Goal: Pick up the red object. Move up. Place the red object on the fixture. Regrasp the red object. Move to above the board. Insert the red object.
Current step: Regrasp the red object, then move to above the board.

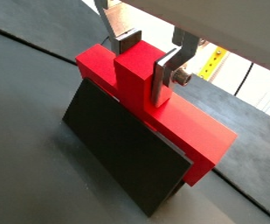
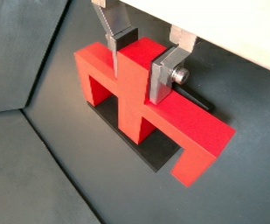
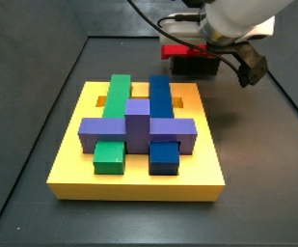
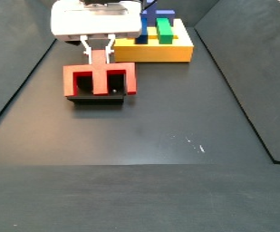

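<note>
The end effector [image 2: 143,59] stands directly over the fixture, and we see its two silver fingers [image 1: 169,70] closed on the middle prong of the red object [image 2: 137,96], pads flat against either side of it. The red object itself sits on the fixture [image 1: 123,153], its bar leaning against the raised back wall and its prongs reaching out over the dark base, as both wrist views show. We judge that the placing is done and the regrasp is in hand. The next move calls for a straight lift clear of the fixture with the pinch kept firm, then a carry across to above the board [image 3: 74,159], which lies close beside the end effector. The board's green, blue and purple blocks [image 3: 138,123] are already seated. Beneath everything is a dark matt floor [image 4: 167,136] with low dark walls around it; we cannot tell more of the room.
</note>
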{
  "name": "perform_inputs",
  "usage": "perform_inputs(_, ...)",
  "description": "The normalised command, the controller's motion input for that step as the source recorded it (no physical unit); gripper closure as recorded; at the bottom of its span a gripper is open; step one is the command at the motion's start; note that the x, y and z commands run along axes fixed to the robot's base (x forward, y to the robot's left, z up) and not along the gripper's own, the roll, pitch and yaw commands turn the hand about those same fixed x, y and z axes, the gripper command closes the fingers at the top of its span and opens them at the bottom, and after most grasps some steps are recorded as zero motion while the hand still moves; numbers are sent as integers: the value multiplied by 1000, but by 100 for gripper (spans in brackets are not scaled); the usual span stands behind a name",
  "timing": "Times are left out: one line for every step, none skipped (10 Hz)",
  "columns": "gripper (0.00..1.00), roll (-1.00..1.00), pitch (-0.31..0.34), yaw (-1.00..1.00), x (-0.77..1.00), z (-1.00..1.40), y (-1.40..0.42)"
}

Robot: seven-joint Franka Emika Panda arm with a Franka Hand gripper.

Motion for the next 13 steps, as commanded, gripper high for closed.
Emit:
perform_inputs(100,0,0,0,0,0,0)
perform_inputs(100,0,0,0,0,0,0)
perform_inputs(100,0,0,0,0,0,0)
perform_inputs(100,0,0,0,0,0,0)
perform_inputs(100,0,0,0,0,0,0)
perform_inputs(100,0,0,0,0,0,0)
perform_inputs(100,0,0,0,0,1400,0)
perform_inputs(100,-16,-9,-22,15,1400,0)
perform_inputs(100,-77,-17,-29,-7,1400,-15)
perform_inputs(100,-42,2,-25,-1,1400,2)
perform_inputs(100,-14,42,-26,15,1400,-13)
perform_inputs(100,5,55,-25,17,1400,-27)
perform_inputs(100,-16,75,-12,31,1400,-19)
